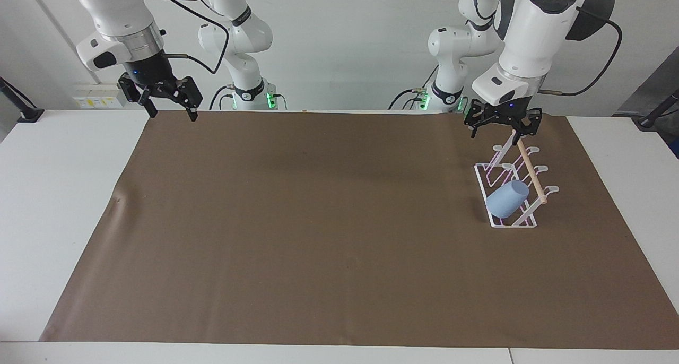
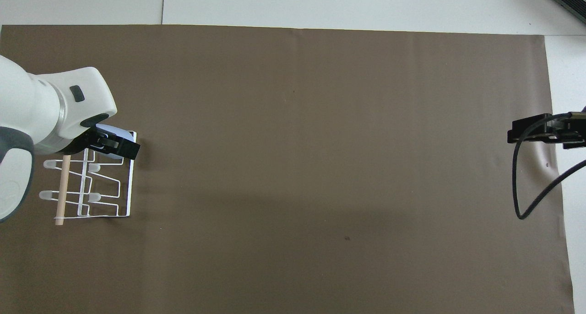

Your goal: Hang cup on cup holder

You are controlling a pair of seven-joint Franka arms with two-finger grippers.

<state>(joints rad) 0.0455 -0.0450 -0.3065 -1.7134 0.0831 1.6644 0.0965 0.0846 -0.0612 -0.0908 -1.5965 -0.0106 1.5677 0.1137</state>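
**Left gripper raised clear above the rack, cup hung on a peg**

Left gripper [image 1: 501,129] hangs in the air over the cup's end of the cup holder [image 1: 512,186], its two fingers spread apart with nothing between them and no contact with the rack. In the overhead view the same gripper [image 2: 111,144] covers most of the cup [image 2: 120,134], leaving only a sliver of light blue showing at the rack's corner farthest from the robots.

Below the left gripper, the cup holder stands on the brown mat [image 1: 318,221] toward the left arm's end of the table. It is a white wire A-frame with a wooden rod [image 1: 530,172] running along its top and rounded peg tips sticking out to both sides. The cup [image 1: 508,198] sits tilted on a peg at the end of the rack farther from the robots, below the gripper, on the side facing the middle of the table, its body leaning outward from the frame and well apart from the gripper's fingers.

Right gripper [image 1: 171,103] waits in the air over the mat's edge at the right arm's end of the table, well apart from rack and cup. Its fingers also stand apart and hold nothing. In the overhead view only its dark body [image 2: 542,130] and a looping cable show at the frame's edge.
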